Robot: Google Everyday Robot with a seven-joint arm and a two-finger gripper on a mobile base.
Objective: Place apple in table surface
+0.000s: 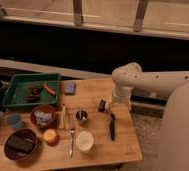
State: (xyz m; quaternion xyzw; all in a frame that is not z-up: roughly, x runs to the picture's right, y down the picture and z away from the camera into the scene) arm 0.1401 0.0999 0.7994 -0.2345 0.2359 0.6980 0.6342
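Note:
The apple (51, 136), small, round and yellow-orange, sits on the wooden table surface (93, 95) near the front left, between a dark bowl and the white cup (84, 141). My gripper (103, 105) is the white end of the arm (130, 80), low over the table's right half. It is well to the right of the apple and holds nothing that I can see.
A green tray (30, 90) with a red sausage-like piece (49, 89) stands at the back left. A blue sponge (70, 88), a brown bowl (43, 116), a dark bowl (20, 144), a small metal cup (81, 116), a fork (72, 140) and a black knife (112, 126) lie around.

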